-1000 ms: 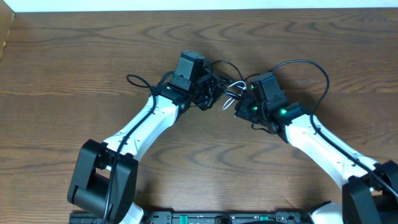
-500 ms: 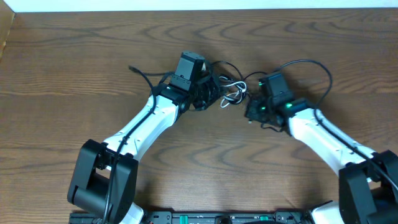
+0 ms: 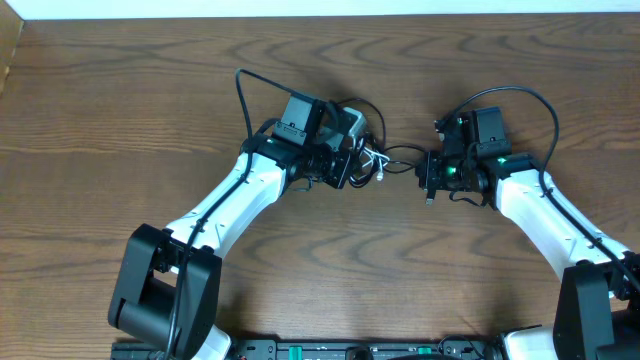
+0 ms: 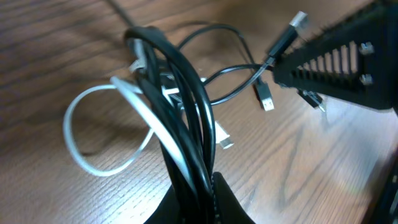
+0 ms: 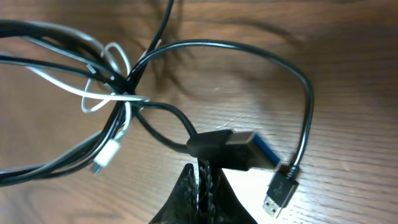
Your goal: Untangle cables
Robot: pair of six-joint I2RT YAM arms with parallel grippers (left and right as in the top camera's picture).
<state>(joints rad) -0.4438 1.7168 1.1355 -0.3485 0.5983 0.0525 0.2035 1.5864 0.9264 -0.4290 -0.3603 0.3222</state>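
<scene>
**Overhead:** The left gripper [image 3: 348, 165] and right gripper [image 3: 430, 178] face each other near mid-table [image 3: 120, 90], with a gap between them. The tangle [image 3: 372, 160] sits at the left gripper's tip, and a stretch of black cable [image 3: 402, 151] bridges the gap. The step in hand looks like drawing the black cable out of the knot. There is bare wood on every side. The far edge and the left edge are well off, so the right arm has room to pull outward.

**Left wrist:** The left gripper [image 4: 205, 193] is clamped tight on several black cable [image 4: 186, 81] strands, and a white strand seems to run in with them. The white cable [image 4: 81, 155] loops out on the wood to one side. Two small plugs lie loose nearby.

**Right wrist:** The right gripper [image 5: 202, 180] is closed on the black cable's blue-tongued plug [image 5: 233, 149]. The knot [image 5: 121, 93] is where black strands cross the white cable [image 5: 102, 87]. The white plug [image 5: 104, 157] lies just below it, and a second black plug [image 5: 280, 191] lies by the fingers. The next move probably calls for a slow pull away from the knot, with the held plug steered back through its loop so the knot does not cinch.
</scene>
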